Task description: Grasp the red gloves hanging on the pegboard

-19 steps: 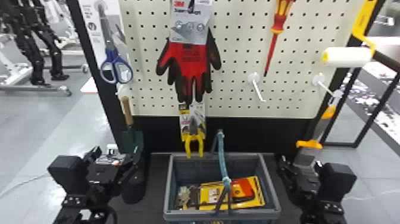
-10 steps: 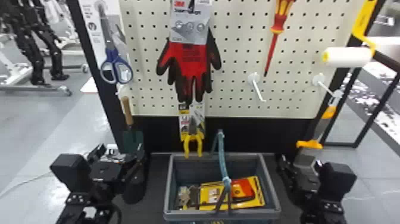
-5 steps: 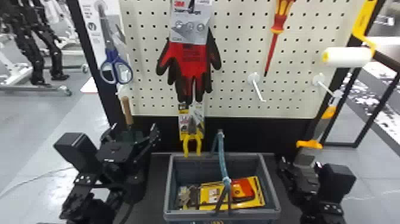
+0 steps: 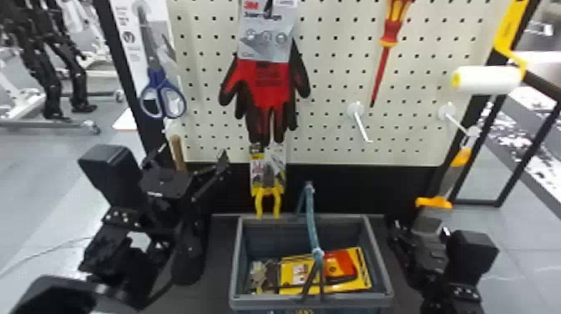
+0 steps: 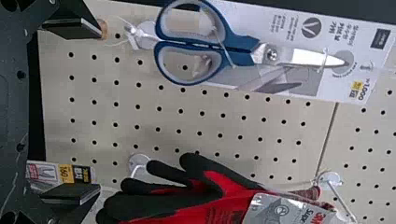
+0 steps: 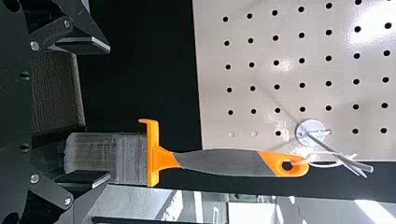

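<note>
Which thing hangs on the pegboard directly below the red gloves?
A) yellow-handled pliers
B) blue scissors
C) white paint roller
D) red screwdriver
A: the yellow-handled pliers hang just under the fingertips of the red gloves on the pegboard.

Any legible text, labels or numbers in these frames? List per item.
Nothing reads reliably enough to quote.
Glove card: print blurred.
Scissors card: print too small.
Pliers card: too small.
Yellow pack: blurred.
</note>
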You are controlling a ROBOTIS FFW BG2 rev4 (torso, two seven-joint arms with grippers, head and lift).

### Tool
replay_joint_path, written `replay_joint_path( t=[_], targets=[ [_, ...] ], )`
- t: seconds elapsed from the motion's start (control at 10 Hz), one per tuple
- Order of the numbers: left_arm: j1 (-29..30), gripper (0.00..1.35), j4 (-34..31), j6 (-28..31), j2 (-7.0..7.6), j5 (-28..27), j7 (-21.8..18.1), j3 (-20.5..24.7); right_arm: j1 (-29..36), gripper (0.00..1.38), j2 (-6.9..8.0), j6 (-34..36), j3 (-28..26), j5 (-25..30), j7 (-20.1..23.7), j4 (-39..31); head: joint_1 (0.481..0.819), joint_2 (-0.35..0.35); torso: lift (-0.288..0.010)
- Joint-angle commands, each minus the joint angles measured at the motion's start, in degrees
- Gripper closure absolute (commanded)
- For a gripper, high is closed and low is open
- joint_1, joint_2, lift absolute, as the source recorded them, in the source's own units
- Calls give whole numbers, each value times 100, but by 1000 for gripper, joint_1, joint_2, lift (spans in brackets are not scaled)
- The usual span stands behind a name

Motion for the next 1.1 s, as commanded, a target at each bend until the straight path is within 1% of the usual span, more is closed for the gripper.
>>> replay_joint_path(
  t=[0.0, 0.1, 0.2, 0.5, 0.6, 0.7, 0.8, 0.9, 1.0],
  targets=[
    [-120, 140, -154, 292, 33, 17, 3, 36, 7, 323, -1, 0, 0, 0, 0, -1, 549, 0, -100],
    [-235, 140, -198, 424, 50, 122, 3, 45, 7, 323, -1, 0, 0, 0, 0, -1, 549, 0, -100],
    [-367, 140, -224, 573, 112, 272, 3, 36, 7, 323, -1, 0, 0, 0, 0, -1, 549, 0, -100],
    [-630, 140, -268, 608, 191, 421, -6, -26, 7, 323, -1, 0, 0, 0, 0, -1, 549, 0, -100],
    [-762, 140, -295, 714, 217, 448, -6, -43, 7, 323, -1, 0, 0, 0, 0, -1, 549, 0, -100],
    [-929, 140, -339, 1004, 261, 448, -67, -52, 7, 323, 8, -9, 0, 0, 0, -1, 549, 0, -100],
    [-1122, 140, -339, 1232, 288, 483, -243, -61, -2, 323, 8, -9, 9, 0, 0, 8, 549, 0, -100],
    [-1307, 140, -339, 1347, 279, 500, -480, -34, -11, 323, 8, -9, 9, 0, 9, 17, 549, 0, -100],
    [-1509, 140, -339, 1487, 270, 500, -814, 18, -20, 323, 8, -9, 9, 0, 17, 17, 549, 0, -100]
  ],
)
